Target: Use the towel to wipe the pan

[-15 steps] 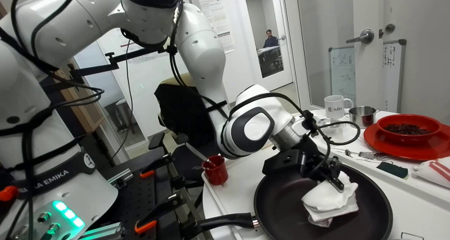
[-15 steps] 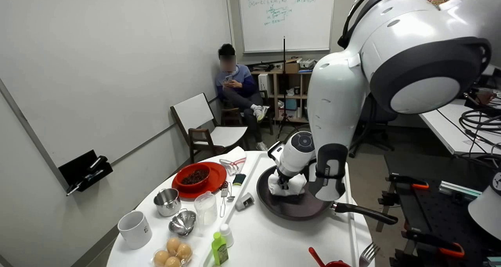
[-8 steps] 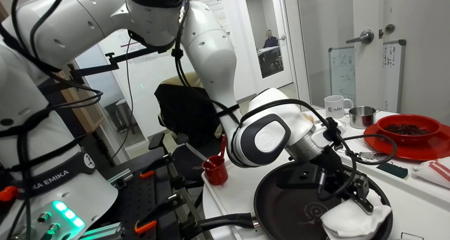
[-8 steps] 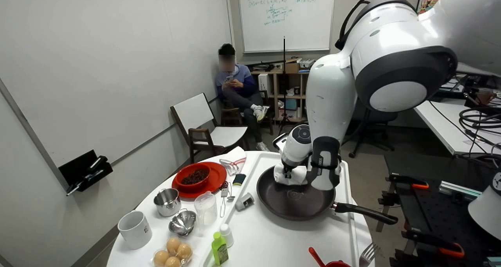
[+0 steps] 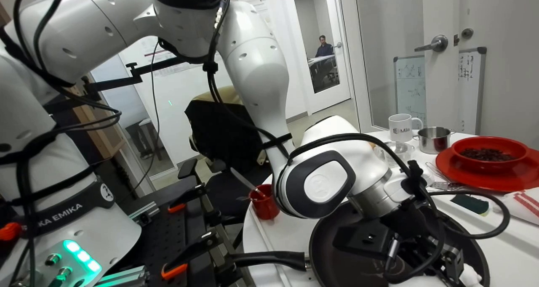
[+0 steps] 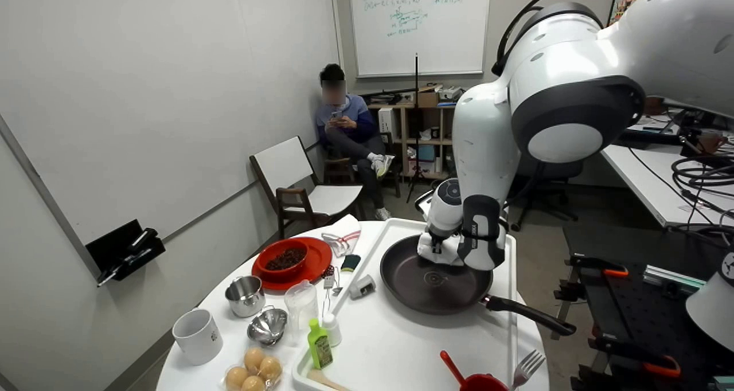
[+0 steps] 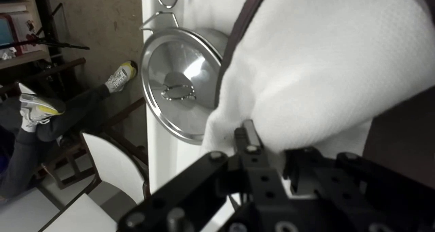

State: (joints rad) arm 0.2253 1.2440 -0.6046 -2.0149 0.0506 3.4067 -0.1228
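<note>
The white towel (image 7: 326,65) is bunched in my gripper (image 7: 270,145) and fills the upper right of the wrist view. My jaws are closed on a fold of it. The dark frying pan (image 6: 410,285) lies on the white tray, its black handle (image 6: 530,316) pointing right in an exterior view. The towel (image 6: 447,253) rests against the pan's far side there, partly hidden by the arm. In an exterior view the gripper (image 5: 457,268) covers most of the towel (image 5: 469,275). In the wrist view the towel lies over the pan's rim (image 7: 235,38).
A lidded steel pot (image 7: 180,79) stands just beyond the pan's rim. A grey shaker (image 6: 362,286), green bottle (image 6: 320,345), red cup (image 6: 481,383) and fork (image 6: 527,368) are on or by the tray (image 6: 395,345). A red bowl (image 5: 490,152) sits on a red plate.
My gripper has carried the towel across the pan to its far side, uncovering the pan's middle. In the last half second the pan, tray and red cup have shifted slightly the same way.
</note>
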